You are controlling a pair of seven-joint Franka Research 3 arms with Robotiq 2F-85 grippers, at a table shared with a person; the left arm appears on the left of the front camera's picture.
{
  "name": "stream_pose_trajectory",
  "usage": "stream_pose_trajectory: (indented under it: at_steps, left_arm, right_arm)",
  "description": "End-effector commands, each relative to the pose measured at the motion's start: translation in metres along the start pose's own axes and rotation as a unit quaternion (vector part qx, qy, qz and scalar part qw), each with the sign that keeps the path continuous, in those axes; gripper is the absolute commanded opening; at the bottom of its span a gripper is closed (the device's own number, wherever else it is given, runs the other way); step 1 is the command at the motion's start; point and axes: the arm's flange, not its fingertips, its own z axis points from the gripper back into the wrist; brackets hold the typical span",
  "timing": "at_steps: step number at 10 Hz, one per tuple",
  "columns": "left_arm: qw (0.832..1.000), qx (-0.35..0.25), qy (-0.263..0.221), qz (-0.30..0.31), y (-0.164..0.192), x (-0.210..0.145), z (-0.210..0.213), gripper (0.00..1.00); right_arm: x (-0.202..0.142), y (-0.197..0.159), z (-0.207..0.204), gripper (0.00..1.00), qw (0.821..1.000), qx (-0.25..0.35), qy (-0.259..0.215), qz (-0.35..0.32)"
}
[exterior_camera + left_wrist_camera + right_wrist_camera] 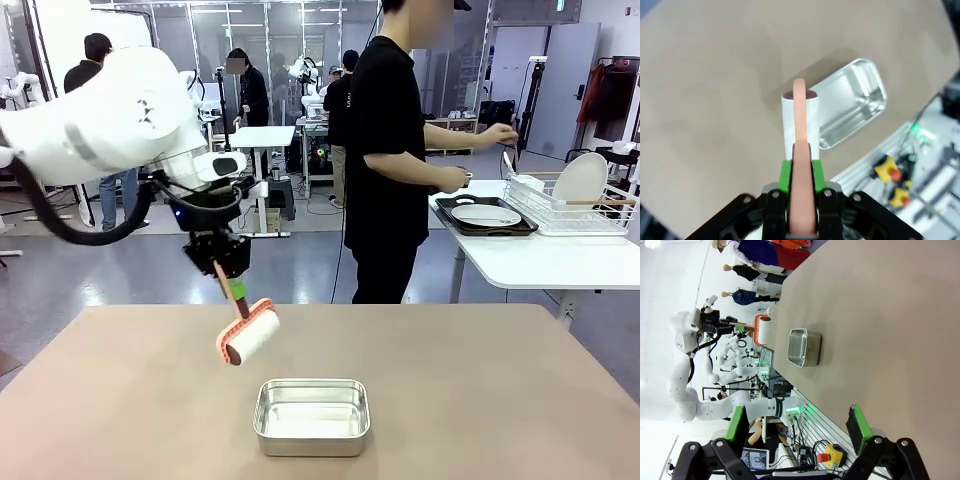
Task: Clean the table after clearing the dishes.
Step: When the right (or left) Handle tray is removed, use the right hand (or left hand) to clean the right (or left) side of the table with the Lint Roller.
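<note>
Left gripper [235,287] clamps salmon-handled white lint roller [250,336] over taupe table [120,400]; roll lies diagonal, upper-left of rectangular steel pan [310,446].

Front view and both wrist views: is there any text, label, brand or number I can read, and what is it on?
No text is readable in any view.
Steel pan: no marking visible.
Roller: no print visible.
Small screen in the right wrist view: content too small to read.
Yellow stop-button box: no legible label.
</note>
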Motion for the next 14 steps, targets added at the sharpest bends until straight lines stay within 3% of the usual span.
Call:
stream_pose_trajectory:
  at_steps: [1,2,3,4,7,8,9,10,11,14]
  left_arm:
    - [0.995,0.039,-0.008,0.089,-0.013,-0.024,0.000,0.02]
    - [0.997,0.051,-0.020,0.056,-0.010,-0.028,0.004,0.02]
    - [0.999,0.041,-0.027,-0.021,-0.017,-0.031,0.015,0.02]
    - [0.997,0.031,-0.006,0.068,-0.007,-0.024,0.001,0.02]
    - [0.997,0.031,-0.006,0.068,-0.007,-0.024,0.001,0.02]
    - [0.998,0.035,-0.004,0.055,-0.008,-0.025,0.000,0.21]
    - [0.992,0.063,-0.055,0.092,0.010,-0.008,-0.010,0.21]
    - [0.984,0.048,-0.040,0.169,0.040,0.002,-0.028,0.21]
    - [0.975,0.034,-0.056,0.211,0.058,0.002,-0.039,0.21]
    - [0.969,-0.019,-0.049,0.243,0.092,-0.009,-0.064,0.21]
  right_arm:
    - [0.000,0.001,0.000,1.00,1.000,-0.001,-0.004,0.001]
    - [0.000,0.001,0.000,1.00,1.000,-0.001,-0.004,0.001]
    - [0.000,0.001,0.000,1.00,1.000,-0.001,-0.004,0.001]
    - [0.000,0.001,0.000,1.00,1.000,-0.001,-0.004,0.001]
    - [0.000,0.001,0.000,1.00,1.000,-0.001,-0.004,0.001]
    - [0.000,0.001,0.000,1.00,1.000,-0.001,-0.004,0.001]
    - [0.000,0.001,0.000,1.00,1.000,-0.001,-0.004,0.001]
    - [0.000,0.001,0.000,1.00,1.000,-0.001,-0.004,0.001]
    - [0.000,0.001,0.000,1.00,1.000,-0.001,-0.004,0.001]
    - [0.000,0.001,0.000,1.00,1.000,-0.001,-0.004,0.001]
